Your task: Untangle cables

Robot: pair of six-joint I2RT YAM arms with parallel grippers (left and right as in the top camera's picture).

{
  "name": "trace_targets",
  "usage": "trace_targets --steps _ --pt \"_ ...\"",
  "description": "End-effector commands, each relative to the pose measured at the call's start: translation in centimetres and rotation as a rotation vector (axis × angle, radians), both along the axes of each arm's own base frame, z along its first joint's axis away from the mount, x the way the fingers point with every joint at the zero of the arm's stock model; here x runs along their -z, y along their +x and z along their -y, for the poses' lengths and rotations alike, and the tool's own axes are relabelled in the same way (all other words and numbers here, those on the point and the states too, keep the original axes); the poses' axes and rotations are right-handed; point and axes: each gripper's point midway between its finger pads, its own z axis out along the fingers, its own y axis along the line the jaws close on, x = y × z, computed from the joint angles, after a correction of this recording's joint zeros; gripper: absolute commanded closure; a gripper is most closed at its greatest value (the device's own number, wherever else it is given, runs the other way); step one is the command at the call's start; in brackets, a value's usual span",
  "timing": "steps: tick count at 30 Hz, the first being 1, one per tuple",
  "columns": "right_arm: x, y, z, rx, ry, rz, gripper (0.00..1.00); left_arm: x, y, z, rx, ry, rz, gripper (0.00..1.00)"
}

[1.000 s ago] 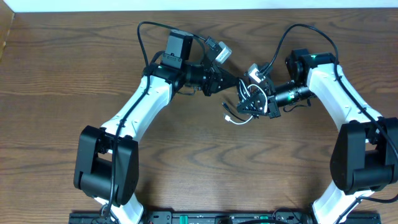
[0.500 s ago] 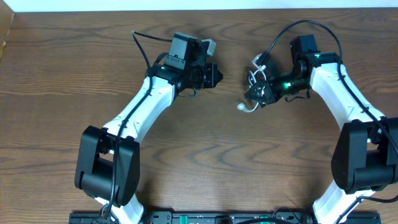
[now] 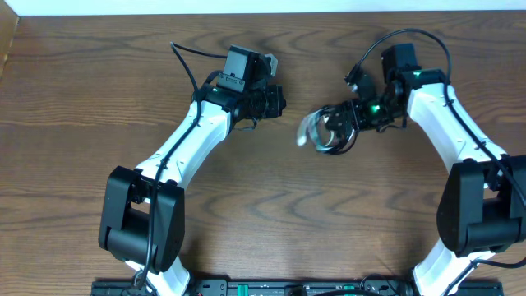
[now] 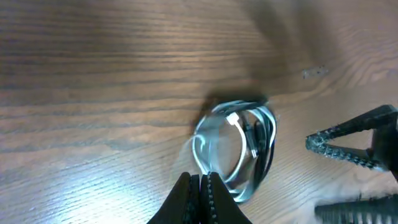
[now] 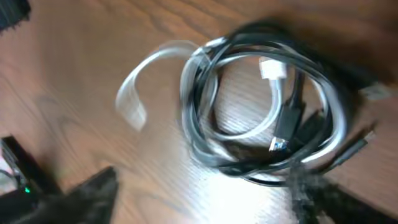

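Note:
The cables [image 3: 322, 131] are a black and a white cord wound into one palm-sized coil above the wooden table, with a white end sticking out to the left. In the right wrist view the coil [image 5: 199, 143] lies blurred just ahead of my right gripper [image 5: 205, 196], which is open; the right finger [image 5: 323, 199] overlaps the coil's near rim. My left gripper [image 3: 278, 102] is shut and empty, left of the coil. From the left wrist the coil [image 4: 266, 134] sits just beyond its closed fingertips [image 4: 201, 182].
Thick black robot wires [image 3: 411, 37] arch over both arms near the table's far edge [image 3: 263, 11]. The right gripper's fingers [image 4: 345, 142] show at the right of the left wrist view. Bare wood lies in front of the coil.
My right gripper has opened and let go of the coil, which is still dropping toward the table. The left arm pulled back to the left, away from the coil.

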Motion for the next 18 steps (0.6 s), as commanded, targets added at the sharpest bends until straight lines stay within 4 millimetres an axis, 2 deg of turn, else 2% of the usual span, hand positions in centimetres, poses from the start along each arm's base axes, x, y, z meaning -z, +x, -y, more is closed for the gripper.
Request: trace_targets --steps 1,3,5,8,12,14,18 --pt "-1.4 -0.1 -1.0 -0.009 0.007 0.024 0.05 -0.3 0.1 -0.3 -0.016 0.005 0.001 0.92" --pt "-1.4 0.1 -0.7 0.015 0.004 0.018 0.04 -0.3 0.1 -0.2 -0.015 0.005 0.001 0.93" --pt "-1.3 0.7 0.0 0.067 -0.009 0.011 0.07 -0.3 0.0 -0.1 -0.012 0.004 0.0 0.92" --pt "-0.8 1.8 2.1 0.2 -0.065 -0.011 0.15 -0.4 -0.3 0.7 0.007 0.003 0.004 0.93" --pt "-0.3 2.8 4.8 0.349 -0.128 -0.038 0.17 -0.3 -1.0 2.7 0.051 0.0 0.021 0.93" --pt "-0.1 3.0 6.0 0.405 -0.15 -0.049 0.19 0.2 -1.6 3.9 0.07 0.008 0.017 0.92" --pt "0.0 3.2 7.2 0.439 -0.158 -0.053 0.2 2.5 -2.3 5.0 -0.025 0.036 -0.068 0.92"
